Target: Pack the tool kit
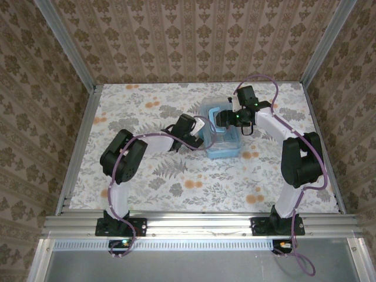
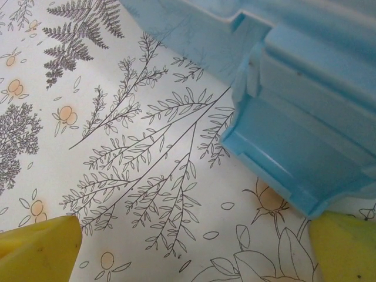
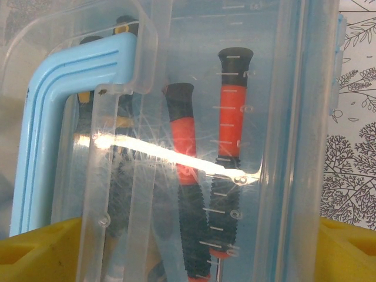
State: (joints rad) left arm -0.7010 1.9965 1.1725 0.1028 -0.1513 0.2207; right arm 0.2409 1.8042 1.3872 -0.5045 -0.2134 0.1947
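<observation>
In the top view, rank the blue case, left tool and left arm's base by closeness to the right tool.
1. Blue case, right beneath the right tool.
2. Left tool, at the case's left side.
3. Left arm's base, at the near-left table edge.

Soft, even light falls from above on the floral counter [image 1: 194, 176], bright and nearly shadowless, with only faint grey smudges beneath the two arms [image 1: 126, 158]. In the right wrist view, a white streak of glare cuts across the clear case [image 3: 294, 147], flaring to a hot spot beside the red-black screwdrivers [image 3: 232, 106], which read hazy through the scuffed plastic. The yellow fingertips [image 3: 35, 252] of the right hand [image 3: 191, 249] blur at the frame's bottom edge. In the left wrist view the printed leaves [image 2: 147, 158] are sharp, while the case, close to the lens, goes soft and throws a thin shadow.
</observation>
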